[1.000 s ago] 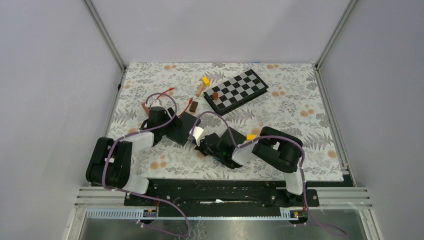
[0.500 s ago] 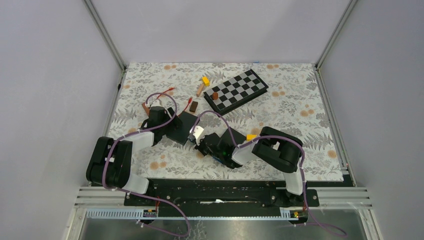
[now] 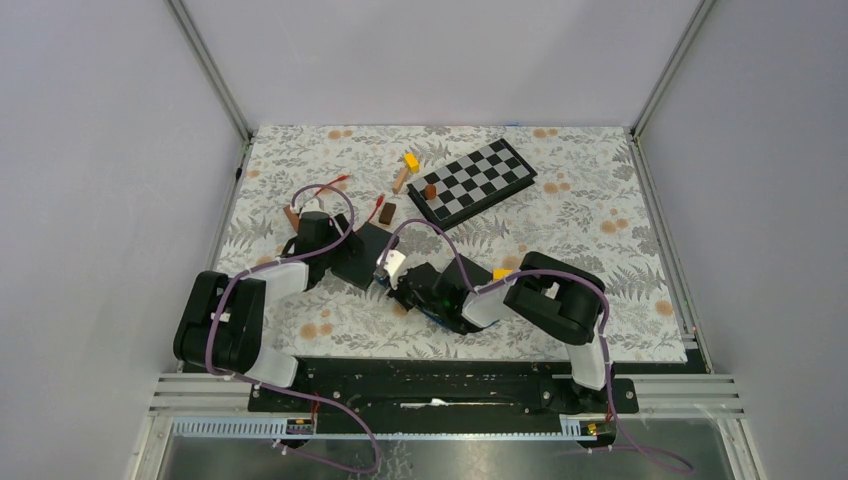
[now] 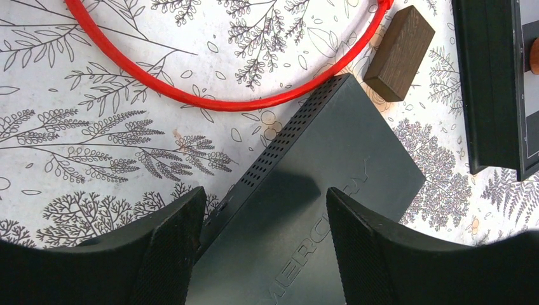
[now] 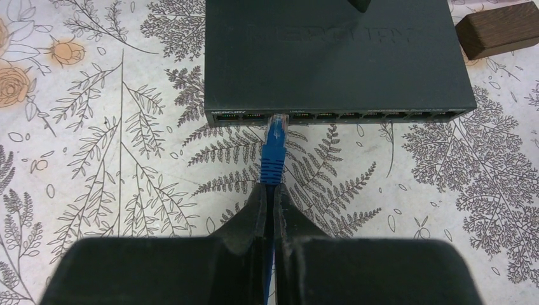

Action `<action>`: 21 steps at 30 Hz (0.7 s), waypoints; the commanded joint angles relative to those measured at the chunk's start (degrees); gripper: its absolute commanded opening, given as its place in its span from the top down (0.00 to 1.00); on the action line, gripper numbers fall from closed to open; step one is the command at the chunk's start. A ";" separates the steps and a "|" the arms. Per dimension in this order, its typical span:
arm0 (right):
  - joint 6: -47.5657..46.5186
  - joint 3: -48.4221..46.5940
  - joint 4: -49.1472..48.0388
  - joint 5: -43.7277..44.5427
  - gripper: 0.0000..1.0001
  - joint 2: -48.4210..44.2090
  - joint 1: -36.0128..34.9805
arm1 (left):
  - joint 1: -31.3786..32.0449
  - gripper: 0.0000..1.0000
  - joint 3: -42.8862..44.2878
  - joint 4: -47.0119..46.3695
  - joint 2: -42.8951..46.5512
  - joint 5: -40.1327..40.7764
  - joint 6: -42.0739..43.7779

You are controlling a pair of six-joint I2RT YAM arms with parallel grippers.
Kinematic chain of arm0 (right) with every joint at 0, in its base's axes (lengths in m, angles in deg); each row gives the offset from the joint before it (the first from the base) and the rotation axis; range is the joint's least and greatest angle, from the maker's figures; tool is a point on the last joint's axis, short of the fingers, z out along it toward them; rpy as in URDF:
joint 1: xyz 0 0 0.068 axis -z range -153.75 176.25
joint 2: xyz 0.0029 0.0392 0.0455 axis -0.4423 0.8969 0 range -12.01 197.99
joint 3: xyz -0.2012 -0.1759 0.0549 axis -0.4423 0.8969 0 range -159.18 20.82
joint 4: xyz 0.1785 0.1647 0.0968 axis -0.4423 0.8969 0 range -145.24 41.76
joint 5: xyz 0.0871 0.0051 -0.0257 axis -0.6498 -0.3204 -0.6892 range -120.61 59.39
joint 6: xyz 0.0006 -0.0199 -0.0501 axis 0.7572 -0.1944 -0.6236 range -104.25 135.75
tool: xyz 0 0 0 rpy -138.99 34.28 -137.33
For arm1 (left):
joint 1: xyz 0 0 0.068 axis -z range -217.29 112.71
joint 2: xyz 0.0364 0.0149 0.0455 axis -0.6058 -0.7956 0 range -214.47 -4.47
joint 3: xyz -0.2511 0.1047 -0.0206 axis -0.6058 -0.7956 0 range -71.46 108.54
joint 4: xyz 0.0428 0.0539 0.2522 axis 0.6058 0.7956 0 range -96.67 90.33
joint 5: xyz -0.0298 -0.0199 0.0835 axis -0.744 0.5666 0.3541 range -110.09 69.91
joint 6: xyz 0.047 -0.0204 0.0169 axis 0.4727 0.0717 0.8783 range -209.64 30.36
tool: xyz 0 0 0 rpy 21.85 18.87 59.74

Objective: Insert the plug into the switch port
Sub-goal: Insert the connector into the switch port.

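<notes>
The switch (image 5: 337, 57) is a flat dark box with a row of ports along its near face. My right gripper (image 5: 270, 190) is shut on the blue cable just behind the blue plug (image 5: 274, 143). The plug's clear tip touches the port row toward the left end; how deep it sits cannot be told. In the left wrist view my left gripper (image 4: 264, 210) stands open, its fingers (image 4: 171, 248) spread wide over the switch (image 4: 318, 210) top. From above, both grippers meet at the switch (image 3: 358, 252), left gripper (image 3: 318, 243) on one side, right gripper (image 3: 395, 275) on the other.
A red cable (image 4: 222, 101) loops on the flowered cloth beyond the switch, with a brown block (image 4: 399, 54) beside the switch's far corner. A chessboard (image 3: 472, 180) lies behind, with small yellow (image 3: 411, 161) and brown (image 3: 387, 211) blocks nearby. Another yellow block (image 3: 502, 273) lies by my right arm.
My right gripper has crept slightly up and left toward the switch with the plug. The left arm has stayed where it was.
</notes>
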 commanded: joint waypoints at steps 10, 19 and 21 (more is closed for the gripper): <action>-2.79 -7.58 -7.12 1.87 1.00 1.89 1.32 | 0.75 0.29 -0.10 4.42 -2.25 -4.86 -1.37; -2.35 -11.98 -6.51 -0.69 1.00 6.16 2.02 | 0.70 0.37 0.40 4.00 -3.97 -6.00 -1.32; -2.44 -12.20 -6.66 -0.68 1.00 6.43 2.01 | 0.74 0.39 0.46 3.99 -4.19 -6.11 -1.32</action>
